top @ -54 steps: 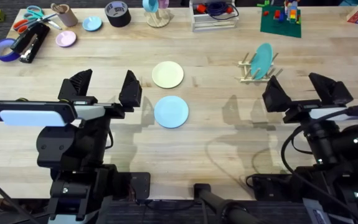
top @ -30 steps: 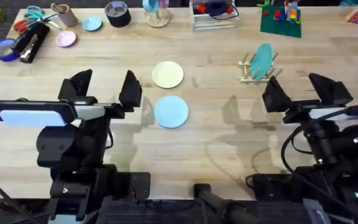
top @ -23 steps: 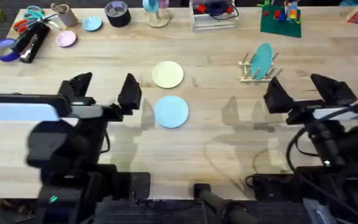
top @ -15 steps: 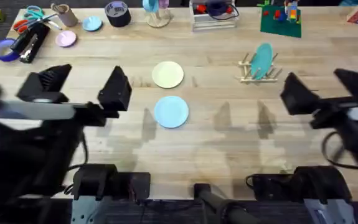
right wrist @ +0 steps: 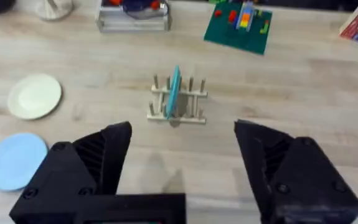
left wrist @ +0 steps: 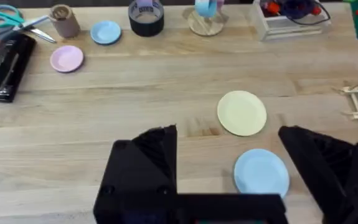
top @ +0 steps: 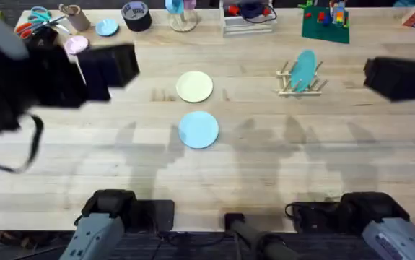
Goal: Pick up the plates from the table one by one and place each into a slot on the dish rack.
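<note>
Two plates lie flat near the middle of the table (top: 265, 166): a cream-yellow plate (top: 194, 86) (left wrist: 241, 112) and, closer to the arms, a sky-blue plate (top: 198, 130) (left wrist: 261, 174). The small wooden dish rack (top: 301, 79) (right wrist: 177, 102) stands to their right with a teal plate (right wrist: 174, 90) upright in one slot. My left gripper (left wrist: 227, 134) is open and high above the table, to the left of the two plates. The left arm (top: 48, 72) looms dark at the upper left. My right gripper (right wrist: 182, 134) is open, high up and facing the rack. The right arm (top: 402, 78) shows at the right edge.
Along the far edge are scissors (left wrist: 4, 18), a black stapler (left wrist: 10, 65), small pink (left wrist: 66, 58) and blue (left wrist: 106, 32) discs, a tape roll (left wrist: 146, 15), a white wire box (right wrist: 132, 15) and a green brick baseplate (right wrist: 238, 28).
Both arms have risen from low over the table toward the camera and swung outward, left arm to the upper left, right arm to the right. The plates and rack have not moved.
</note>
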Controlling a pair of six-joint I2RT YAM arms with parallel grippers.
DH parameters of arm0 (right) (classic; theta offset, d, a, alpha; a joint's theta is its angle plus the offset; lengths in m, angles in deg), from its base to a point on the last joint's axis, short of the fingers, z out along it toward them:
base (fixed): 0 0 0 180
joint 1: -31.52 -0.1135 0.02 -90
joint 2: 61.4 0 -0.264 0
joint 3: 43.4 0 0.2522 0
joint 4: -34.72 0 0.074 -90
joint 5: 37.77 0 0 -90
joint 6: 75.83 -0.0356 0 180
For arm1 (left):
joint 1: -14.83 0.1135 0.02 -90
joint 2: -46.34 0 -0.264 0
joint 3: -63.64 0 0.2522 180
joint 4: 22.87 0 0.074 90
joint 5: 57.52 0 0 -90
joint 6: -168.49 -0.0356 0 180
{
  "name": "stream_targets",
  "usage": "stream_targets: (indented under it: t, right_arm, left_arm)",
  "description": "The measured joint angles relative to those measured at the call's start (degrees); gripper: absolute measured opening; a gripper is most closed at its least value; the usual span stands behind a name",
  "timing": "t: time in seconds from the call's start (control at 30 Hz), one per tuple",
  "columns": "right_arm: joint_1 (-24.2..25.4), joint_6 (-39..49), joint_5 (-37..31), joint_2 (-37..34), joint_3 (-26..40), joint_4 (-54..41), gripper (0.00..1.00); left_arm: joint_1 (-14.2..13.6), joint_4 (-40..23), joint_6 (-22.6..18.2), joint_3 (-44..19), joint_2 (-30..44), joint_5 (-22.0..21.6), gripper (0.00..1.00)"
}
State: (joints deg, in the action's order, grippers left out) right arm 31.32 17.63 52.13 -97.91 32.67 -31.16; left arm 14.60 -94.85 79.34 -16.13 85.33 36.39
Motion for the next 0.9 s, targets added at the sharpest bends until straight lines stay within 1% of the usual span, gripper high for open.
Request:
stream_targets:
  t: [0.13,0.27,0.37,0.47,0.57,0.77,0.8,0.83,0.87,0.9]
  right_arm:
    - [0.0,0.1,0.5,-9.0,9.3,-6.7,0.992]
    - [0.0,0.2,2.7,-17.7,17.1,-13.0,0.992]
    - [0.0,0.2,4.0,-23.2,21.0,-16.1,0.995]
    - [0.0,0.2,5.1,-27.5,23.5,-17.7,0.993]
    - [0.0,0.2,5.7,-30.2,24.4,-17.0,0.994]
    - [-0.2,0.2,6.0,-31.7,24.5,-16.0,0.995]
    - [-0.2,0.2,6.0,-31.7,24.6,-16.0,0.995]
    - [-0.2,0.2,6.0,-31.7,24.6,-16.0,0.995]
    - [-0.2,0.2,6.0,-31.7,24.6,-16.0,0.995]
    - [-0.2,0.2,6.0,-31.7,24.7,-16.0,0.995]
  left_arm:
    - [0.0,-4.5,0.0,-9.5,9.0,1.6,0.993]
    - [0.0,-8.6,0.0,-18.4,17.2,2.4,0.993]
    - [0.0,-12.3,0.0,-24.0,22.9,2.7,0.993]
    - [0.0,-16.6,0.0,-28.8,27.8,2.9,0.993]
    - [0.0,-17.9,0.0,-31.0,31.4,2.9,0.993]
    - [0.0,-18.3,0.0,-31.4,35.3,2.9,0.991]
    - [0.0,-18.5,0.1,-31.4,35.6,2.9,0.948]
    - [0.0,-18.6,0.0,-31.4,35.7,2.8,0.811]
    - [0.0,-18.8,-0.2,-31.4,35.8,2.7,0.642]
    - [0.0,-18.8,-0.4,-31.4,35.7,2.7,0.501]
